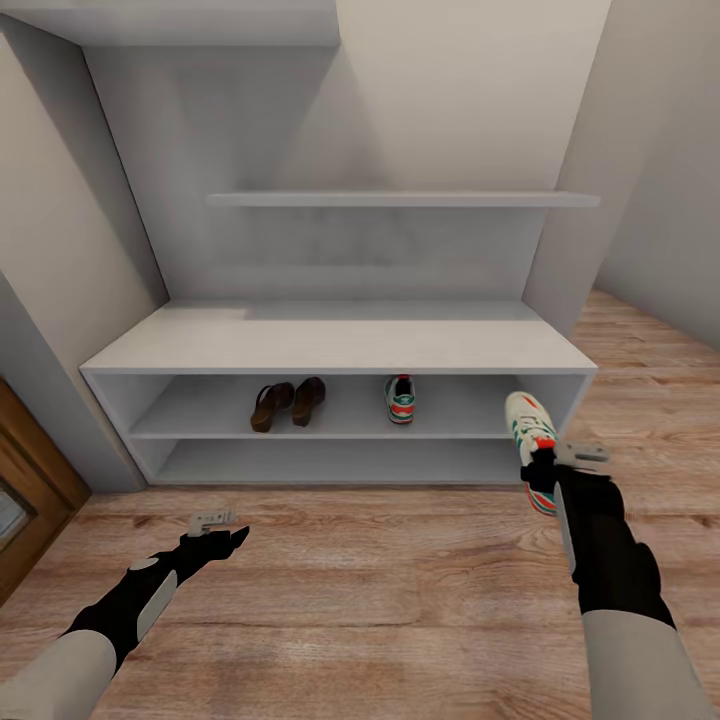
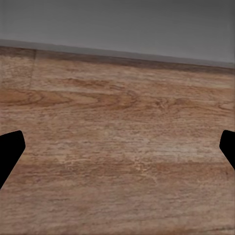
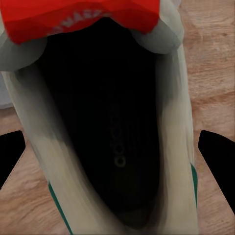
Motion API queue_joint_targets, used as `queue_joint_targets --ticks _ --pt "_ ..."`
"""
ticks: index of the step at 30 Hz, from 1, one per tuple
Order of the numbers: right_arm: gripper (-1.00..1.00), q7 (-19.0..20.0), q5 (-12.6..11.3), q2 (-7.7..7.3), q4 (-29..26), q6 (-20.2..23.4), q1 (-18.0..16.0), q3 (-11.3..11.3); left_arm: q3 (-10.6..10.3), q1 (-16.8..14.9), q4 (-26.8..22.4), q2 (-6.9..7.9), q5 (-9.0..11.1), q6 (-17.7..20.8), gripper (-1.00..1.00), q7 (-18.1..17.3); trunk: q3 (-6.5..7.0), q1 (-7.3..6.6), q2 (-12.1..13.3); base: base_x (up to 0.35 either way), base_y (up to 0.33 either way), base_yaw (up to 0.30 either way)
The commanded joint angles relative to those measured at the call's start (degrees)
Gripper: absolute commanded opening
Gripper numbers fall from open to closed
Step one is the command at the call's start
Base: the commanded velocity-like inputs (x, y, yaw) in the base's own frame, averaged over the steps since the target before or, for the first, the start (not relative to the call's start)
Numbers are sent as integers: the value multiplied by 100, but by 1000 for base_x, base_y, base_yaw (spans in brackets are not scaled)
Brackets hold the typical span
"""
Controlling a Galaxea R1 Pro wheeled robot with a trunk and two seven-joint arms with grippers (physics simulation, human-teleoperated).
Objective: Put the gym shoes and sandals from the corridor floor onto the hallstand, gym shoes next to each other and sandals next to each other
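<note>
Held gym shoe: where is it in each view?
Head view: held gym shoe right of centre, in the right gripper, before the hallstand.
Right wrist view: seen close up, opening toward the camera.
Left wrist view: not in it.
Shared landmark: corridor floor.

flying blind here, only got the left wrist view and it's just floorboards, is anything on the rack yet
Observer: Yes, the two sandals sit side by side on the hallstand's upper shelf.
Operator: any sneaker up there
Observer: One gym shoe is on that same shelf, apart from the sandals, toward the right arm's side.
Operator: and the other one
Observer: The right gripper holds the second gym shoe in front of the rack's right end.
</note>
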Motion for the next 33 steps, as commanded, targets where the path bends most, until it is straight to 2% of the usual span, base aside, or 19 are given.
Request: queue_joint_targets --ticks 1,5,11,17,20,23,33 --pt "-100 -3 17 0 -2 27 -2 13 -35 -2 -8 7 60 31 100 3 -5 -1 -2 0 0 0" --pt "-100 -5 16 3 62 27 -3 83 -36 -2 -8 5 54 31 100 1 -5 -1 -2 0 0 0" --pt "-100 -11 16 4 105 27 -1 379 -36 -1 -8 -1 51 31 100 -1 -5 -1 -2 0 0 0" --pt "-100 -12 12 15 111 33 -2 477 -36 -2 -8 -2 51 31 100 -2 -5 -1 -2 0 0 0" --pt "-100 -12 13 181 111 35 -2 508 -36 -2 -8 -2 51 30 100 -3 -5 -1 -2 0 0 0" --pt "-100 -12 15 278 117 35 0 522 -36 -2 -8 -2 51 30 100 -3 -5 -1 -2 0 0 0" --pt "-100 -12 16 331 119 35 -1 881 -36 -3 -13 -2 51 31 100 -3 -5 -1 -2 0 0 0"
